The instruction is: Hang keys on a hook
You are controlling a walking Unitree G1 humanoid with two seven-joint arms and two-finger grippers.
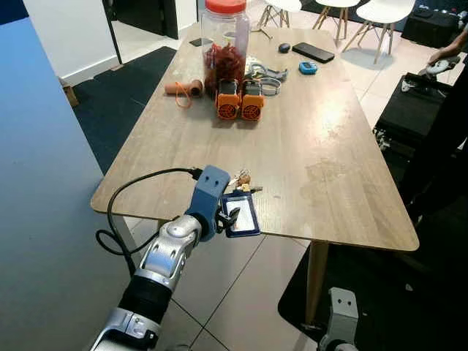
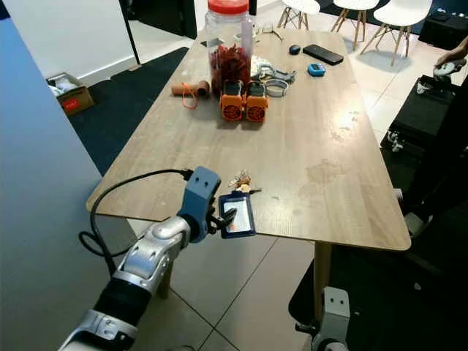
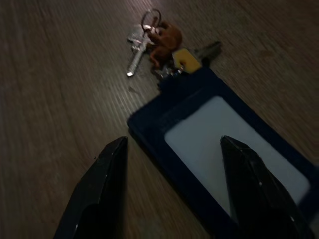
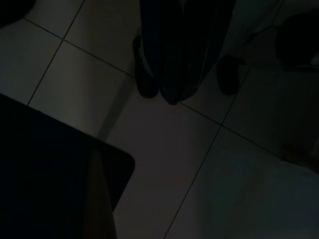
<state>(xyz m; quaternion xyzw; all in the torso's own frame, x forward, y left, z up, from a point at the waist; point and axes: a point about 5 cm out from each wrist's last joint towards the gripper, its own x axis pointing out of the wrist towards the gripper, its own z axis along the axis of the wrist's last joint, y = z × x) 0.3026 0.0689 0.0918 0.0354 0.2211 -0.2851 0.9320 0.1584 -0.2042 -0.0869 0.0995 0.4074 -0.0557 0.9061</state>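
Note:
A bunch of keys [image 1: 243, 180] with a small brown charm lies on the wooden table [image 1: 329, 168] near its front edge. It is joined to a blue badge holder [image 1: 243, 218] with a white card. My left gripper [image 1: 228, 217] is open at the table's front edge, right at the holder. In the left wrist view its two black fingers [image 3: 99, 194] straddle the long left edge of the badge holder [image 3: 224, 149], low over the wood, with the keys [image 3: 149, 35] just beyond. My right gripper [image 4: 169, 94] hangs idle over the tiled floor, fingers together.
At the table's far end stand a clear jar [image 1: 225, 44] with a red lid, two orange devices [image 1: 239, 102], a phone [image 1: 313, 51], a mouse [image 1: 284, 47] and a tan roll [image 1: 183, 88]. White chairs [image 1: 380, 14] stand beyond. A person's hand [image 1: 447, 53] is at the far right.

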